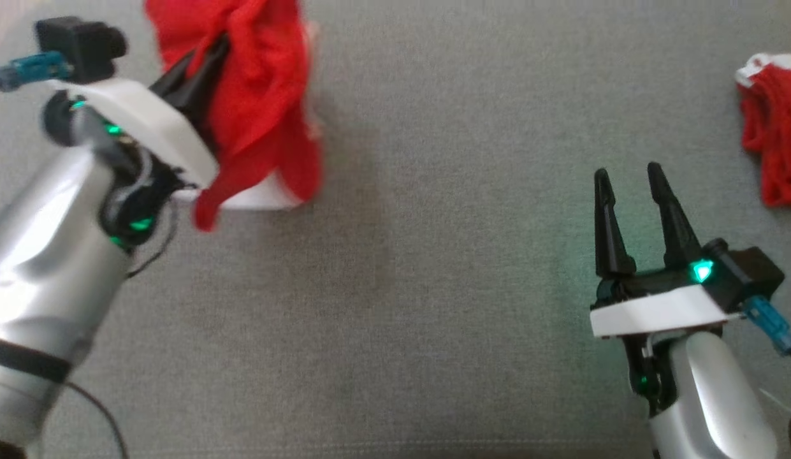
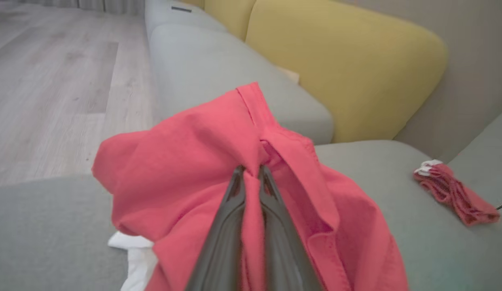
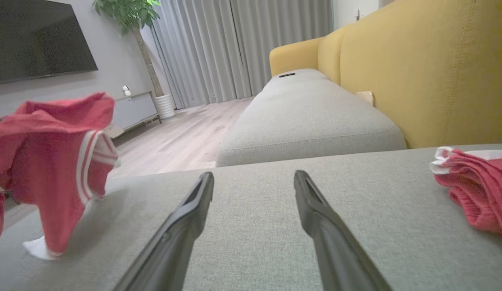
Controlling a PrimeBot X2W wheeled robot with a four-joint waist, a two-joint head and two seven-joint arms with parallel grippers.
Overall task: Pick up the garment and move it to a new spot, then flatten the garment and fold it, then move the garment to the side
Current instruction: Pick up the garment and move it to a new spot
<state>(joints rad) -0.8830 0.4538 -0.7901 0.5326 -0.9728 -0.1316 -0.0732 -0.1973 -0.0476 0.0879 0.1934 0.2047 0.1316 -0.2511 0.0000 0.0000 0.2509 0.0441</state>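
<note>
A red garment [image 1: 261, 95] with white trim hangs bunched at the upper left of the grey sofa seat [image 1: 433, 255]. My left gripper [image 1: 213, 54] is shut on its fabric. In the left wrist view the two fingers pinch a fold of the garment [image 2: 186, 161] between their tips [image 2: 251, 171], and white cloth shows beneath it. From the right wrist view the garment [image 3: 52, 161] dangles at the left, its lower white edge touching the seat. My right gripper [image 1: 626, 175] stands open at the lower right, well away from it, its fingers [image 3: 194, 210] holding nothing.
A second red and white folded cloth [image 1: 774, 127] lies at the right edge of the seat, also seen as a bundle [image 3: 477, 190] right of my right gripper. Yellow back cushions [image 2: 348, 68] rise behind the seat. Wooden floor [image 2: 52, 81] lies beyond the sofa.
</note>
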